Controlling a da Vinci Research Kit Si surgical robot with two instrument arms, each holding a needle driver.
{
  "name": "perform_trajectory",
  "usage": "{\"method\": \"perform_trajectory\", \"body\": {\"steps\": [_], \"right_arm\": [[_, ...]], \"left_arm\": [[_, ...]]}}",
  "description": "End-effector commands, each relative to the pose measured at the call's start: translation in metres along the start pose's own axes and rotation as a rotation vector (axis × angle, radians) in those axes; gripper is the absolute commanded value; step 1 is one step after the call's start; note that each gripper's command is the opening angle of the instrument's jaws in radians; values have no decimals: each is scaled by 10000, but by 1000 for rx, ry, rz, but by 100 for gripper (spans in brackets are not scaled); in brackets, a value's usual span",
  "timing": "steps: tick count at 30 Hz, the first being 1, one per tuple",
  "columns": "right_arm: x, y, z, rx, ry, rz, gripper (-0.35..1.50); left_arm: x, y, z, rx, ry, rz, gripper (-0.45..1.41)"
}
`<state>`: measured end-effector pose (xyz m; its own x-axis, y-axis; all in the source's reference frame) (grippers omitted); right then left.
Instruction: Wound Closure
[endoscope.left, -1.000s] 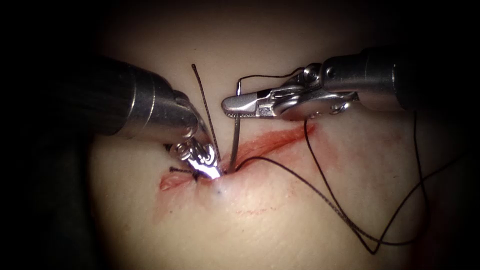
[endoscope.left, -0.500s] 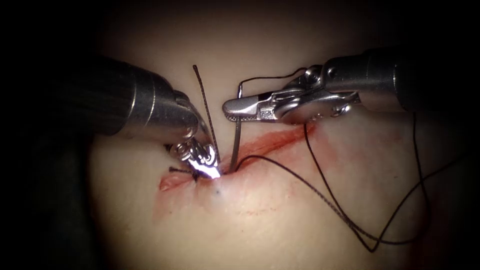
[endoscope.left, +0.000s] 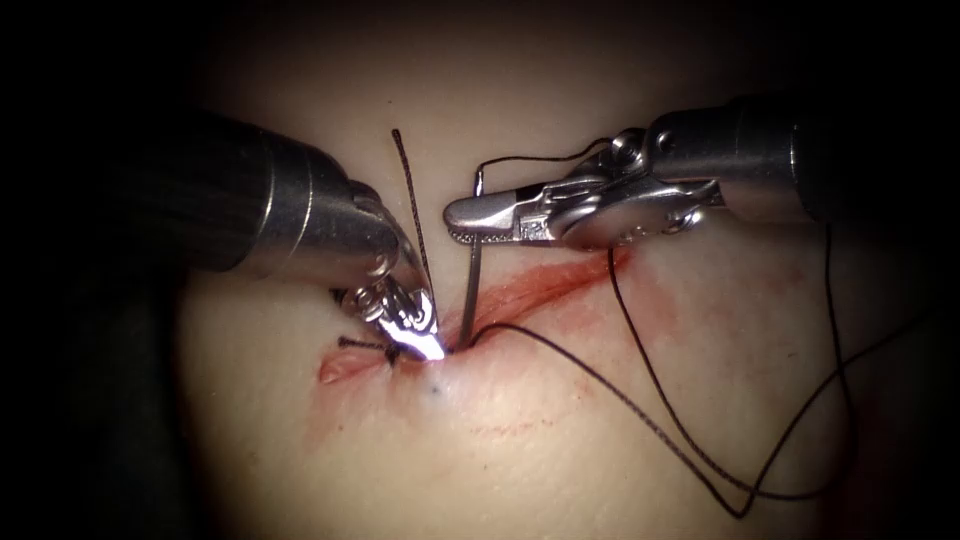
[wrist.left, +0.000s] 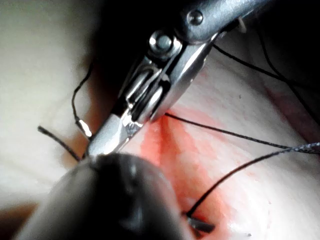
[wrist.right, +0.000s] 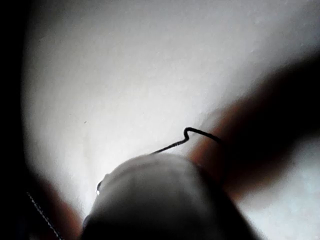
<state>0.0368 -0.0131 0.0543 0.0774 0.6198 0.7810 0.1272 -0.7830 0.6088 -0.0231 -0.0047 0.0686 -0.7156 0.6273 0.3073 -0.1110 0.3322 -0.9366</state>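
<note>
Pale tissue (endoscope.left: 560, 440) carries a red cut (endoscope.left: 520, 290) running from lower left up to the right, with red fluid (endoscope.left: 560, 280) along its edges. At the cut's left end we see a short cut end of thread (endoscope.left: 362, 344) lying on the tissue. Beside it, the left gripper (endoscope.left: 432, 345) points down at the cut with its tips pressed to the tissue; we cannot tell whether its jaws are apart or together. A stiff thread tail (endoscope.left: 410, 200) rises from there. Just right of it stands the curved needle (endoscope.left: 470, 290), its lower end in the tissue at the cut, its upper part clamped near the tail end by the right gripper (endoscope.left: 462, 222), jaws together on it. The thread (endoscope.left: 640, 405) leaves the cut beside the needle and loops across the tissue to the right.
</note>
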Motion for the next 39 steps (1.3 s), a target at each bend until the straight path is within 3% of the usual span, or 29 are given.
{"method": "perform_trajectory", "body": {"steps": [1,39], "right_arm": [[2,1,8,0,-2,5,-35],[-16,-2,31,70,-17,94,-35]], "left_arm": [[4,-5,3,0,0,0,-45],[4,-5,3,0,-3,0,-45]]}}
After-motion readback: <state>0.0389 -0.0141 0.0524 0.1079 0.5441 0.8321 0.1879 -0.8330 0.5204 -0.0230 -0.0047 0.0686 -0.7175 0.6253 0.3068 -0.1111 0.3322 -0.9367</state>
